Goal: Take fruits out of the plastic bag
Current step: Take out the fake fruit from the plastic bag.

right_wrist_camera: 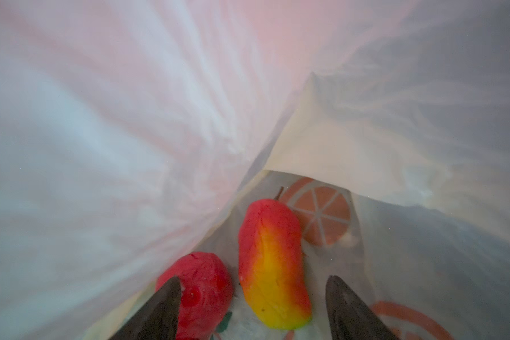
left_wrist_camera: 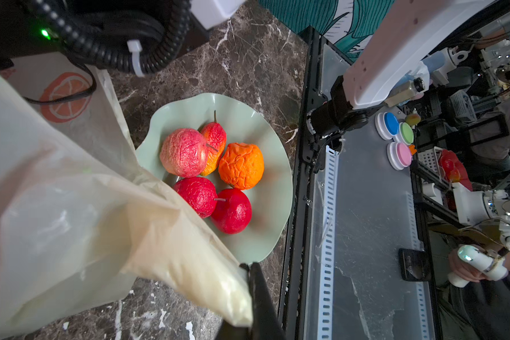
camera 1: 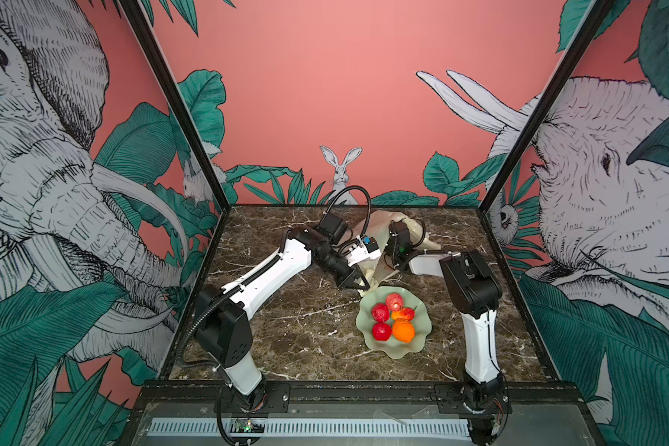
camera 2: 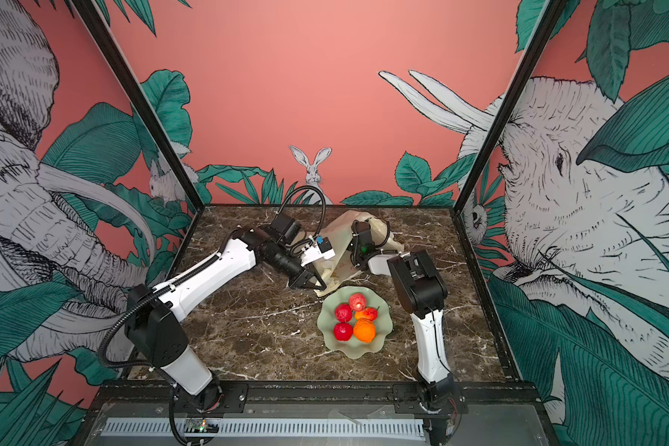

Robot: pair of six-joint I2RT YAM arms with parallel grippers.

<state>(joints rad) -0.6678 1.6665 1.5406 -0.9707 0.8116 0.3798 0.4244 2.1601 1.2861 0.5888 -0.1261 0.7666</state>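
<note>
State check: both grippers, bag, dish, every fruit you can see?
left gripper: shut on an edge of the plastic bag.
right gripper: open, inside the bag, fingers either side of the red-yellow fruit.
plastic bag: one edge pinched, two fruits visible inside.
red-yellow fruit: lying in the bag, not gripped.
red fruit: in the bag, partly behind one finger.
dish: upright, holding five fruits.
five fruits: out of the bag, piled together.

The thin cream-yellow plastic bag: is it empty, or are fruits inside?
Not empty: the right wrist view shows a long red-yellow toy fruit and a bumpy red one inside the bag.
</note>
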